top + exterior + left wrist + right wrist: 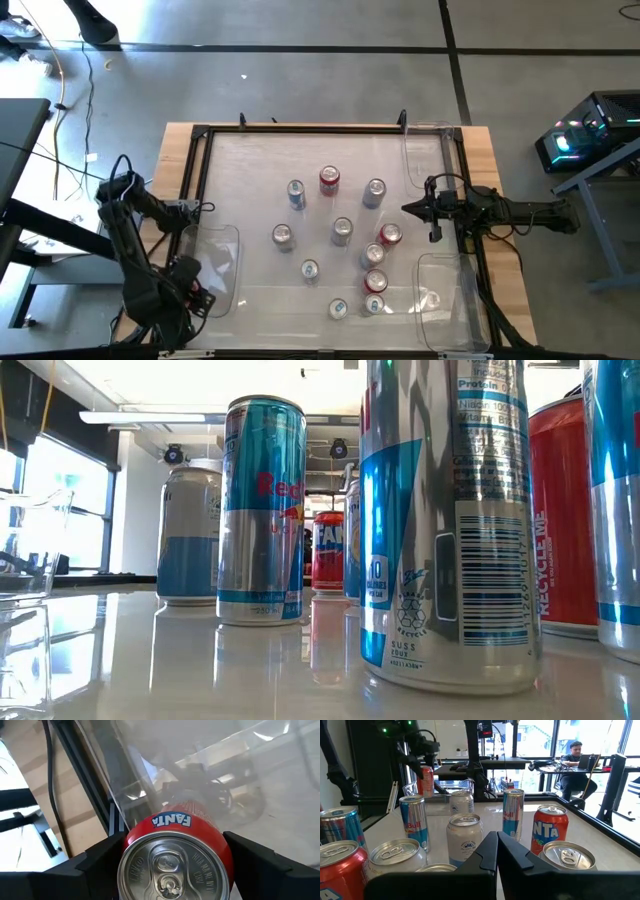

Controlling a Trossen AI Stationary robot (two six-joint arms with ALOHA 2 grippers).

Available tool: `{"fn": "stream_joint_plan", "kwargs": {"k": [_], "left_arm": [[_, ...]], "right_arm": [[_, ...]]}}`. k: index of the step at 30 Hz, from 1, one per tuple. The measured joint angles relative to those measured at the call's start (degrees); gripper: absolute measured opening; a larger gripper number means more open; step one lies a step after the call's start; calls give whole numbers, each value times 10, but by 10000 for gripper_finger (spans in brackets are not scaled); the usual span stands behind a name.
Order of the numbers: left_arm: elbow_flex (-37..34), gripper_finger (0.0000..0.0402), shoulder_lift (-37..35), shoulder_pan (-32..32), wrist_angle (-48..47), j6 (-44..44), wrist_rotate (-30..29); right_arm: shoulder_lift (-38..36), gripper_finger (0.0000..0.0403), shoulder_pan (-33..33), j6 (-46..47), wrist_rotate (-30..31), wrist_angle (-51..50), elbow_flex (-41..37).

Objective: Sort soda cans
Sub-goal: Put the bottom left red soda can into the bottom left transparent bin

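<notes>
Glossy white worktop point(250, 170) framed in wood, bearing standing soda cans point(342, 231) mid-surface and clear plastic bins point(443, 292) at the edges.

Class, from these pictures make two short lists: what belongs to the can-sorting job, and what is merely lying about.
Belongs to the job:
- soda cans standing on the table
- red Fanta can held in the left gripper
- clear plastic bins at the table's edges
- right gripper, shut and empty

Just lying about:
- cables on the floor
- computer beside the table
- seated person in the room behind

Dark arms, blk cabled pincer point(436, 209)
</notes>
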State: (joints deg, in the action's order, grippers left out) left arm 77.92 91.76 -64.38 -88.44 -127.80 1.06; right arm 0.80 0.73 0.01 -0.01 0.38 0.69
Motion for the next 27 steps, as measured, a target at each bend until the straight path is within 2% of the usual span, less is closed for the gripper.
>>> {"fn": "stream_joint_plan", "kwargs": {"k": [9,17,27], "left_arm": [[-30,312,24,-7,68,111,-1],[-60,318,25,-10,106,142,-3],[-60,351,10,-21,108,144,13]], "right_arm": [[0,0,0,0,0,0,0],[0,0,0,0,0,0,0],[0,0,0,0,0,0,0]]}}
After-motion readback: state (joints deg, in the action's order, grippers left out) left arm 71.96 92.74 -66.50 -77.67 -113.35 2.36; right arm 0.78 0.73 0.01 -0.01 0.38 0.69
